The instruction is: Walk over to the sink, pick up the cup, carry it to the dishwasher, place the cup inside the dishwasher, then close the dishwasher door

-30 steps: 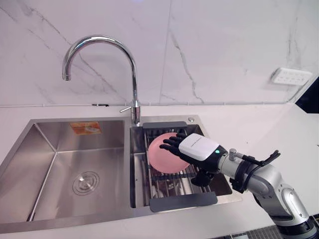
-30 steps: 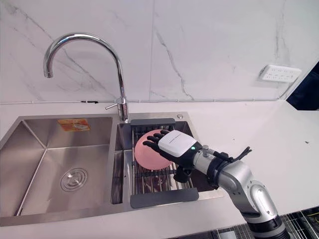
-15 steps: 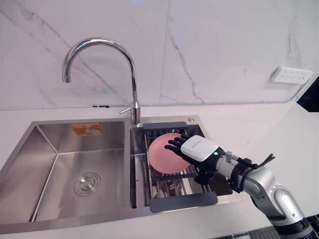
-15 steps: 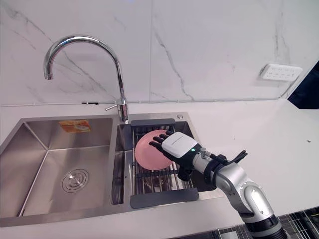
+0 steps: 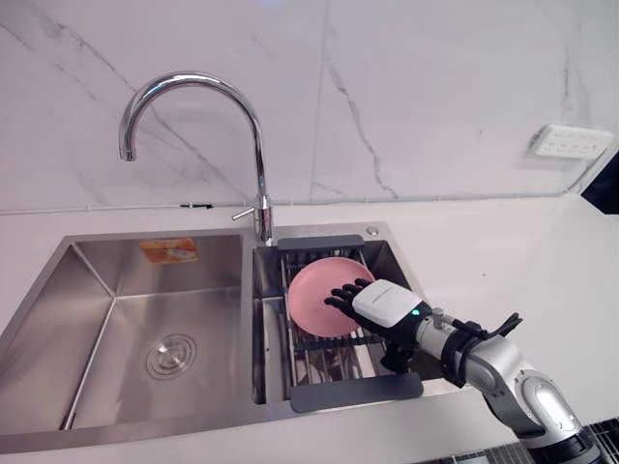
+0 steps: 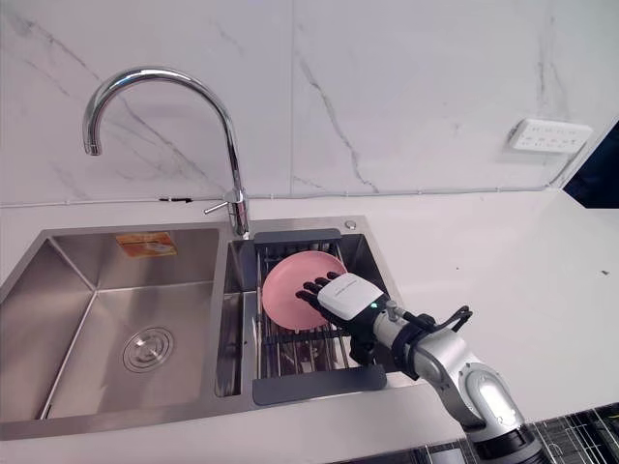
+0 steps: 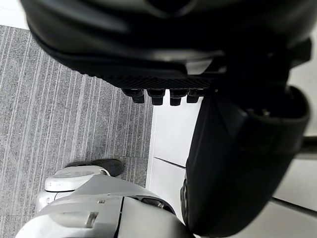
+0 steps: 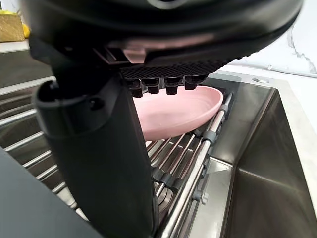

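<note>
Since a second earlier the right hand (image 5: 387, 307) had dropped lower and reached further into the sink (image 5: 145, 290), so more of the dish (image 5: 314, 290) showed above it. What sat there was a shallow pink dish, not a cup. It leaned on the rack (image 5: 334, 350) in the right basin, below the tap (image 5: 257, 145), and looked to be in the same place.

The fingers (image 5: 340, 295) were spread and loosely bent over the dish's near right edge, lying on it or just above it. The thumb (image 8: 99, 158) stood apart, lower down by the rack bars. Nothing was pinched yet. The left hand (image 7: 233, 163) hung relaxed over the floor and held nothing.

The step in hand was the grasp. To do it well, the thumb probably needed to slip under the rim while the fingers stayed on the upper face. The pinch should then close on the edge before any lift. A smooth, shallow dish could slide along the bars if pushed rather than clamped, so a straight, slow closing seemed safest.

From the head views the hand covered the dish's right rim, so contact there could not be judged. In the right wrist view the palm and thumb hid most of the near side, and only the fingertips showed. What lay beneath the rack was too dark to make out.
</note>
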Robot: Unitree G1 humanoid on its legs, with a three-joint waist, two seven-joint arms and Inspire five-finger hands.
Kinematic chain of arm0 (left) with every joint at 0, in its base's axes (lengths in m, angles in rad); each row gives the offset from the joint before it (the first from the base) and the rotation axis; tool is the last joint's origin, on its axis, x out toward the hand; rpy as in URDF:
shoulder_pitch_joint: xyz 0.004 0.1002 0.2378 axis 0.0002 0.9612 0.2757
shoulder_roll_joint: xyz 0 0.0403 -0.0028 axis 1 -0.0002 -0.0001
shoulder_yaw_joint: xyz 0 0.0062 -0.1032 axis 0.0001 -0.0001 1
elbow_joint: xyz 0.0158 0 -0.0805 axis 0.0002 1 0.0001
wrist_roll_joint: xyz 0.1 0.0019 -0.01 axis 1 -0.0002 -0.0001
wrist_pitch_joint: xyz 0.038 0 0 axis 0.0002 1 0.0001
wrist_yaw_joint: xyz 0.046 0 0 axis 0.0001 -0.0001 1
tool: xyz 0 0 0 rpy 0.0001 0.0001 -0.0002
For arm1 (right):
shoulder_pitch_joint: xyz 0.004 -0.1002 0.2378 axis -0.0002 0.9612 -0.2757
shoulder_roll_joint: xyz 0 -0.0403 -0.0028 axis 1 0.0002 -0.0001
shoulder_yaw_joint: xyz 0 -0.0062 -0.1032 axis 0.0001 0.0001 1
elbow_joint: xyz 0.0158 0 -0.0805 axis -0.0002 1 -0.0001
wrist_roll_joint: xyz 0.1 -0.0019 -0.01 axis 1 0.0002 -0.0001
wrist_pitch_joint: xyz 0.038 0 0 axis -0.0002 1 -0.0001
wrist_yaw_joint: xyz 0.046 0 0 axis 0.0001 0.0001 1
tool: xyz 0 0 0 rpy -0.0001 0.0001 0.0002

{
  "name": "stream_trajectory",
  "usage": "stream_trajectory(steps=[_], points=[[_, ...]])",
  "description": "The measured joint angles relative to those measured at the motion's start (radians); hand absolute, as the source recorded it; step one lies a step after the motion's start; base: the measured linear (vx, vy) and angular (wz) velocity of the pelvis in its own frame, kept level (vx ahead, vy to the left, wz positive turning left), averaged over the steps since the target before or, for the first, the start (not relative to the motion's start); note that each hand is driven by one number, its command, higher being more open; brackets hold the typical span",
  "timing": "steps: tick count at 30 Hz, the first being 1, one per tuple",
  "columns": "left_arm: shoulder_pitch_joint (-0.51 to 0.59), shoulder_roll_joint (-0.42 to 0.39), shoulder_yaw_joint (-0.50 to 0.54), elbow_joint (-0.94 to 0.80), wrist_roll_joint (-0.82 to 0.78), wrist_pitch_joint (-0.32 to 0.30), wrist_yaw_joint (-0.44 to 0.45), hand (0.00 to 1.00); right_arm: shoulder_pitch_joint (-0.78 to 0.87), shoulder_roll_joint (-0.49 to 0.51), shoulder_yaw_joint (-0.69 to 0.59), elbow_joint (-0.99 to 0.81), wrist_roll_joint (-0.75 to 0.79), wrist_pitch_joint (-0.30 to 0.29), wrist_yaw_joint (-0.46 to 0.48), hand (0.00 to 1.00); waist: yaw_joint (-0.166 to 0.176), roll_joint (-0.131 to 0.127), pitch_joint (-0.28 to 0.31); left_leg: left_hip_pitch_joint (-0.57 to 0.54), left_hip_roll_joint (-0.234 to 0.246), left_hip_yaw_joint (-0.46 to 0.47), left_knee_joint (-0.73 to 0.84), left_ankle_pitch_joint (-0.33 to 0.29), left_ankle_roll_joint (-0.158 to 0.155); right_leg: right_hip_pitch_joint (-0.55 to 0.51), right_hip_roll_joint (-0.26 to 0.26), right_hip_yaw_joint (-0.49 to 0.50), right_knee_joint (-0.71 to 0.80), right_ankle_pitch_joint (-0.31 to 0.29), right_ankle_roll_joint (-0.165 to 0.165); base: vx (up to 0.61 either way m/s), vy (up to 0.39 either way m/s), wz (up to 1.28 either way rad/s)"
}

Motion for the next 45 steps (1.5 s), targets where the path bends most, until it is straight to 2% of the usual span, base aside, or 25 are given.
stream_trajectory(steps=[5,18,27,28,39,45], points=[[-0.005,0.000,-0.001,0.000,0.000,0.001,0.000,1.00,-0.001,0.000,0.022,0.019,-0.019,0.005,-0.029,1.00,0.007,-0.001,0.003,0.000,0.000,-0.001,0.000,0.000,0.000,0.000,0.000,-0.001,-0.001,0.000,0.000,0.00,0.000,0.00],[-0.013,0.000,-0.015,-0.009,0.000,-0.012,0.036,1.00,-0.003,0.015,0.026,0.035,-0.113,0.007,-0.184,1.00,0.011,-0.006,0.031,0.001,0.000,-0.007,0.000,0.000,0.000,0.004,0.000,-0.004,0.000,0.000,0.000,0.00,0.000,0.00],[-0.012,-0.008,-0.018,-0.010,0.001,-0.025,0.069,1.00,-0.003,0.026,0.026,0.035,-0.133,0.008,-0.231,1.00,0.012,-0.008,0.033,0.001,0.000,-0.008,-0.001,0.001,0.000,0.004,0.000,-0.005,0.001,0.000,0.000,0.00,0.000,0.00],[-0.012,-0.010,-0.018,-0.010,0.001,-0.026,0.071,1.00,-0.003,0.028,0.026,0.036,-0.137,0.009,-0.235,0.00,0.013,-0.008,0.034,0.001,0.000,-0.008,-0.001,0.001,0.000,0.004,0.000,-0.005,0.001,0.000,0.000,0.00,0.000,0.00],[-0.011,-0.013,-0.018,-0.010,0.001,-0.043,0.088,1.00,-0.003,0.039,0.027,0.085,-0.258,0.026,-0.375,0.00,0.015,-0.013,0.038,0.000,0.000,-0.011,-0.003,0.001,0.000,0.004,0.000,-0.007,0.000,0.000,0.000,0.00,0.000,0.00],[-0.011,-0.014,-0.020,-0.012,0.001,-0.046,0.089,1.00,-0.004,0.058,0.058,0.117,-0.307,0.039,-0.494,0.00,0.020,-0.014,0.040,-0.001,0.000,-0.015,-0.004,0.001,0.000,0.004,-0.001,-0.011,-0.001,0.000,0.000,0.00,0.000,0.01]])
